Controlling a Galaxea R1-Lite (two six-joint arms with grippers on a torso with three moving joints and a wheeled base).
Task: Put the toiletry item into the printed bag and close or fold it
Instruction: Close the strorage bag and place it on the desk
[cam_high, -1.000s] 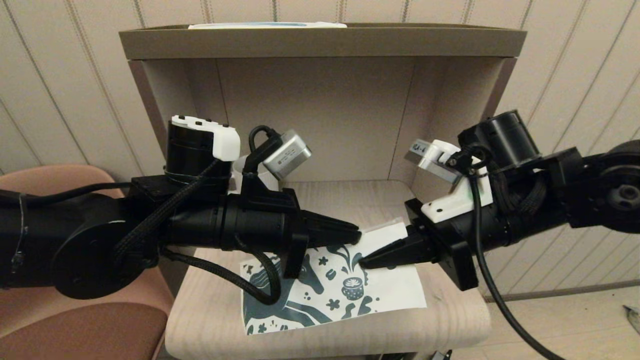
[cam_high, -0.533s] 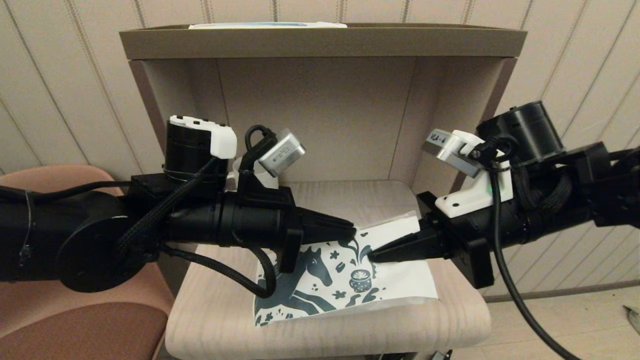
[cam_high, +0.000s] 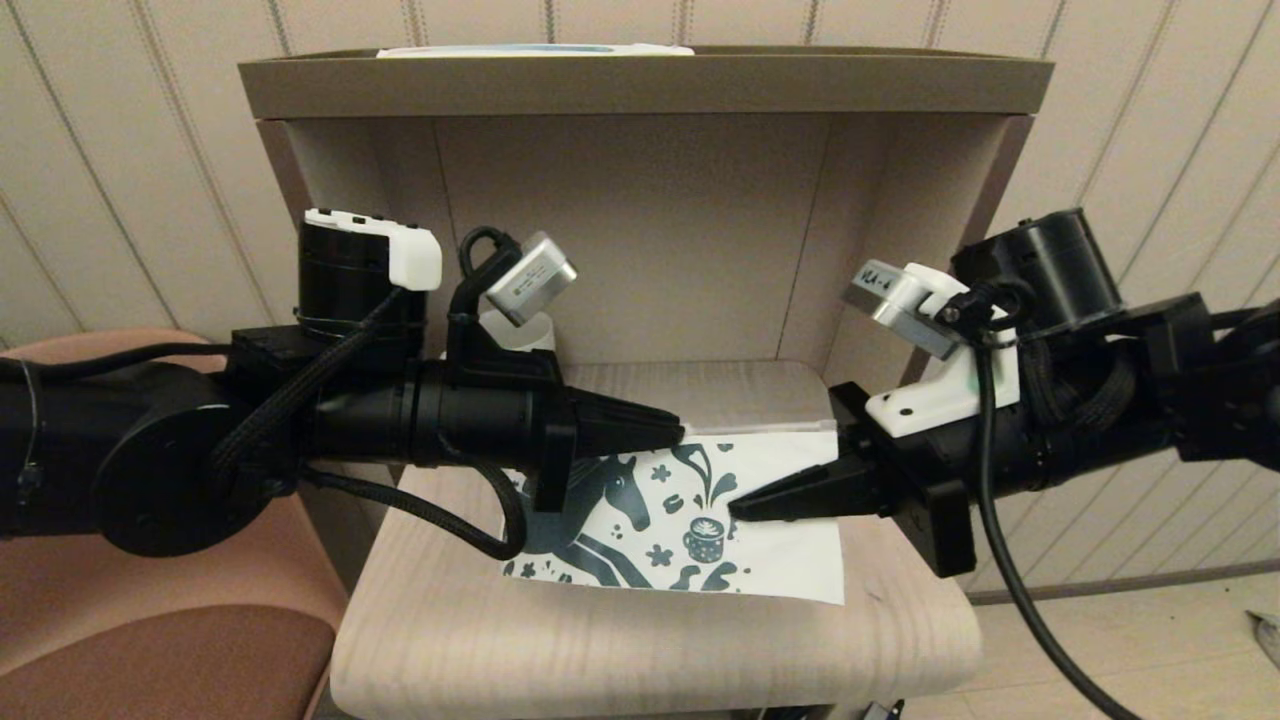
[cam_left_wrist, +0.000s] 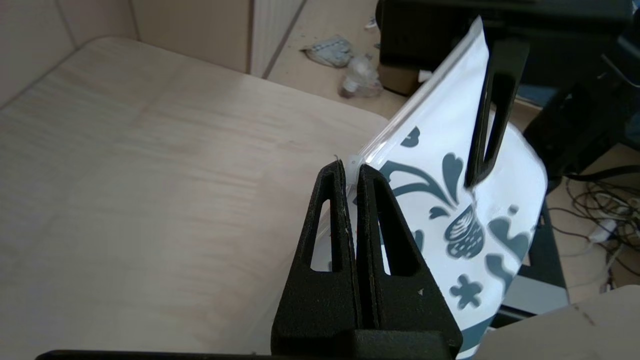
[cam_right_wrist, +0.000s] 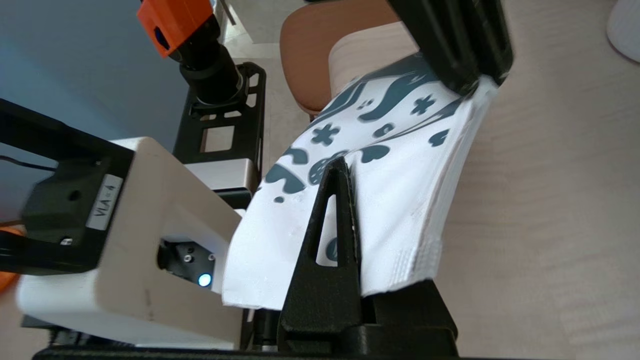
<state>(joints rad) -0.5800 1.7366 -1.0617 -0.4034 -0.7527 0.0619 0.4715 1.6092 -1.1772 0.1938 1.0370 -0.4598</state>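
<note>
White bag (cam_high: 770, 520) held off the shelf (cam_high: 640, 650): left gripper (cam_left_wrist: 353, 172) pinches its top edge, right gripper (cam_right_wrist: 345, 167) pinches its side.

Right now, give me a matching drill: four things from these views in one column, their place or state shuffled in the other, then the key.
Things:
1. left claw
2. right claw
3. printed bag
4. shelf board

States:
A. light wood, under both arms
B. shut on the bag's top edge by the zip strip
C. held up off the board between both claws
D. shut on the bag from the robot's right, tip near the cup print

Pairs: 1-B, 2-D, 3-C, 4-A
</note>
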